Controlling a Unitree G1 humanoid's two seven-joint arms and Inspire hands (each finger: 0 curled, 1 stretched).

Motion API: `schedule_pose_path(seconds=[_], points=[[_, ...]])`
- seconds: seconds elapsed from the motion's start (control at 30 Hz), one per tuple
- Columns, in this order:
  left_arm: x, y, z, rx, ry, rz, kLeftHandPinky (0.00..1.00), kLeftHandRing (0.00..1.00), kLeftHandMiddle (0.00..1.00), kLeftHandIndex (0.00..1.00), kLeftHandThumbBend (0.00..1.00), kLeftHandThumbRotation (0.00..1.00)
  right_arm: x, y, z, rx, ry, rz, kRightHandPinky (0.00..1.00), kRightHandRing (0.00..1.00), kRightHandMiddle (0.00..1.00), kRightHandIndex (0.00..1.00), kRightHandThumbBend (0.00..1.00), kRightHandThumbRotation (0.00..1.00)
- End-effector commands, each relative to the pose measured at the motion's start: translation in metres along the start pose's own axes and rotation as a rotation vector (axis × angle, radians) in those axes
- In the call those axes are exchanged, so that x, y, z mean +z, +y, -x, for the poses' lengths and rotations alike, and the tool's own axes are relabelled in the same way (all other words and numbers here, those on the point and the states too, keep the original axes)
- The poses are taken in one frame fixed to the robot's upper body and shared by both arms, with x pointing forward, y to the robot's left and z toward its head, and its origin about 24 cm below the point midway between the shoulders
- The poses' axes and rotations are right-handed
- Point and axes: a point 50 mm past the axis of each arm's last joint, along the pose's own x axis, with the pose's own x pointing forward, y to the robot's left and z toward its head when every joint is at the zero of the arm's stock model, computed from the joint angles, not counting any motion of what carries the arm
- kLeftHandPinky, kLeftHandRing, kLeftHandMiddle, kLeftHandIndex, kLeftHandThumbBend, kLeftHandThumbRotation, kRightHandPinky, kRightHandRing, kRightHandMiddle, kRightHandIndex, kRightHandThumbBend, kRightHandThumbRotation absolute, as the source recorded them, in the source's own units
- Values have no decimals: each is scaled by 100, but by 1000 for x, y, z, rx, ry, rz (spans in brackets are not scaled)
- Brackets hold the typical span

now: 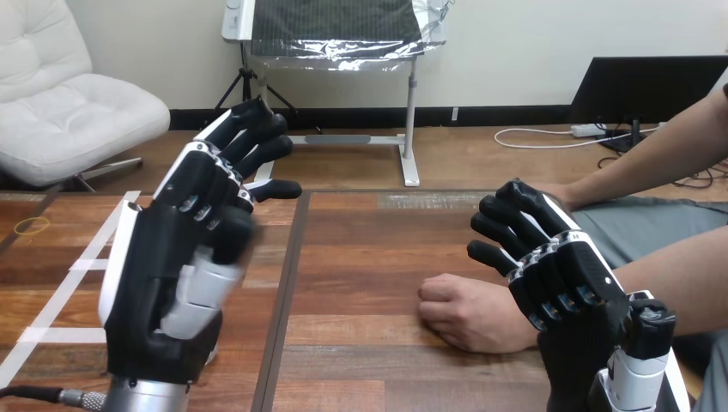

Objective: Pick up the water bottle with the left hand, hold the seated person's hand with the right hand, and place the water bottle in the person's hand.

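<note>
Now, as we judge it, the step in hand is reaching for the water bottle with the left hand; the person's hand [464,313] rests on the worktop [369,257] as a loose fist, knuckles up, right of centre. Our right hand [573,276] is held still over the wrist, its fingers spread wide and nearly straight and closed round nothing. We cannot tell whether it touches the wrist.

Our left hand [172,257] is raised at the left, fingers extended and relaxed, carrying nothing. Where the water bottle stands we cannot tell.

To take hold of the person's hand well, we should probably lower the right hand onto the wrist slowly and curl fingers and thumb round it lightly, so that we steady it without squeezing. A grip on the wrist rather than across the knuckles would leave the palm free. The fist would have to open and turn upward before it could receive anything, so our hold should allow that turn.
</note>
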Motion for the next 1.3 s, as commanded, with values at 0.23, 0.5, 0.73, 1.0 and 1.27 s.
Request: schedule_pose_path(seconds=[0.23, 0.5, 0.73, 1.0, 1.27], points=[[10, 2, -6, 10, -58, -104, 76, 91, 91, 88, 100, 3, 10, 2, -11, 13, -79, 6, 82, 86, 85, 85, 74, 100], [10, 8, -7, 18, -69, -158, 79, 92, 91, 88, 100, 0, 9, 2, -11, 17, -80, 4, 82, 86, 85, 85, 74, 100], [11, 14, -8, 45, -74, -217, 78, 91, 91, 87, 100, 0, 9, 3, -10, 12, -77, 1, 82, 86, 85, 85, 74, 100], [15, 24, -11, 102, -83, -267, 79, 92, 92, 88, 100, 0, 9, 3, -10, 9, -78, 1, 82, 86, 85, 85, 74, 100], [17, 34, -13, 145, -92, -308, 79, 92, 92, 88, 100, 0, 9, 3, -10, 13, -79, 2, 82, 86, 85, 85, 74, 100]])
